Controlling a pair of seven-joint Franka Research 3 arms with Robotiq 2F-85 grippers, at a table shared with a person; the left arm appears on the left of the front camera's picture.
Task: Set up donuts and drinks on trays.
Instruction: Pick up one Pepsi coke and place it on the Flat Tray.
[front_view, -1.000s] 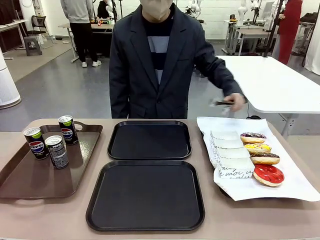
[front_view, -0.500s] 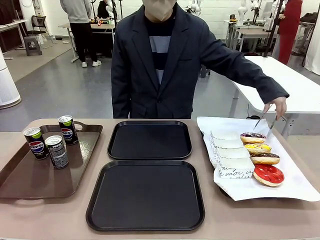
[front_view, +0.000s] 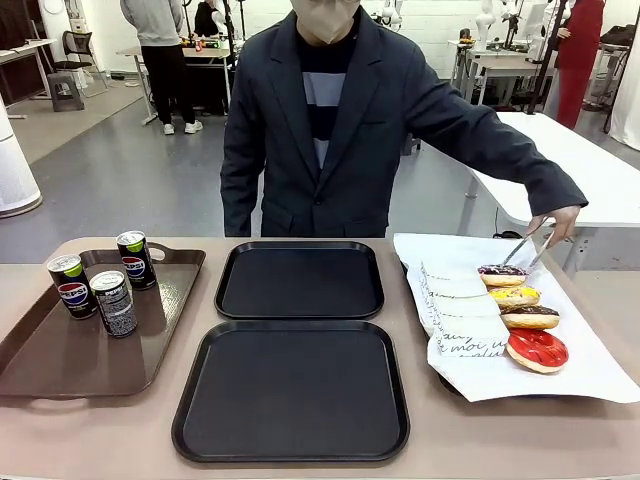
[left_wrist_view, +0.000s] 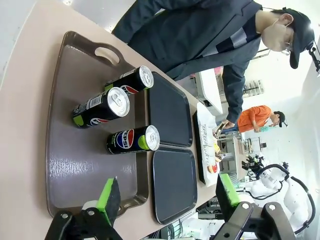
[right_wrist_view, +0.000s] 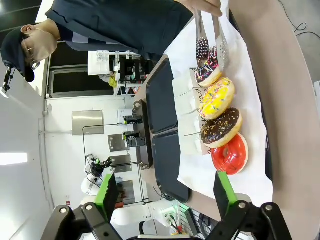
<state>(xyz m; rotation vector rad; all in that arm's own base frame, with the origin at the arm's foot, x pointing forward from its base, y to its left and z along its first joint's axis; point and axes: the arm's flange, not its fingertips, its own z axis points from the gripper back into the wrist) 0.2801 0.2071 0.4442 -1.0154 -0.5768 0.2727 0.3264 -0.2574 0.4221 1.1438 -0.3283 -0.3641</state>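
Left gripper: jaws spread wide, nothing between them, hanging over the near end of the brown tray.

Right gripper: likewise spread and empty, looking down the row of donuts.

Worktop, near edge: near black tray, bare.

Left side: three cans upright on the brown tray, close together, none on a black tray yet.

Right side: four donuts in a row on the white paper sheet, with paper sleeves just beside them. The red-iced one is nearest, then chocolate, then yellow; the farthest donut is dark-topped with sprinkles.

Behind the near tray: far black tray, also bare.

Far side: person's hand holds metal tongs, the tips straddling the farthest donut. Cannot tell whether they are pinching it.

Judgement: task barely begun, since nothing is plated. The step in hand is picking up the first donut. Next, the tongs need to close gently, lift the donut level and carry it across to a black tray. The grippers stand ready, probably for the cans.
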